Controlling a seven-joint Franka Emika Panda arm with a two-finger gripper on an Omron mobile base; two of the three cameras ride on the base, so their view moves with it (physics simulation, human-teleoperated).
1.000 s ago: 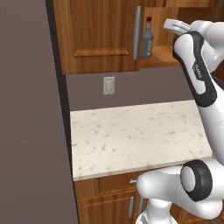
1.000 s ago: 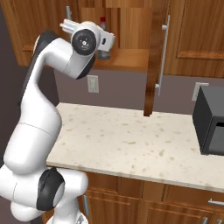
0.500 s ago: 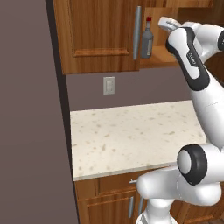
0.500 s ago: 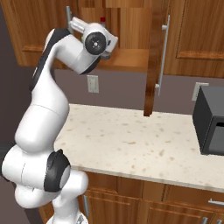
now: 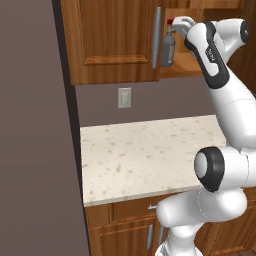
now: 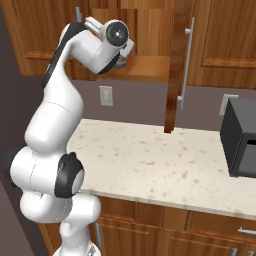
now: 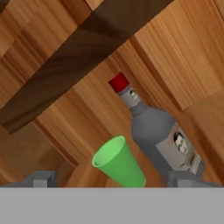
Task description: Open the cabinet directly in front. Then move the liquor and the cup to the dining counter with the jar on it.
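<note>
1. Two small containers stand inside the open cabinet (image 6: 145,45), on its wooden shelf: the liquor (image 7: 164,131) and the cup (image 7: 119,162), seen through the hand view just beyond the fingers (image 7: 113,178).
2. The fingers are spread wide and released, gripping nothing; their two grey tips sit at the bottom of the hand view, one to each side.
3. The cup lies between the two fingertips, a little ahead of them; the liquor lies ahead of the one fingertip on the bottle's side, its base close to that tip. Whether either touches a finger cannot be told.
4. The cup is bright green, tapered, and its mouth shows nothing inside.
5. The liquor is a grey glass bottle with a narrow neck, a red cap and a pale label bearing a small dark figure; its fill cannot be told.
6. Cup and bottle stand just beside each other; the bottle is the taller.
7. In the left base view the liquor (image 5: 168,46) stands upright just beside the silver bar handle (image 5: 156,37), with the fingers (image 5: 178,23) up by its cap.
8. One cabinet door (image 6: 176,60) hangs open above the counter (image 6: 150,160).
</note>
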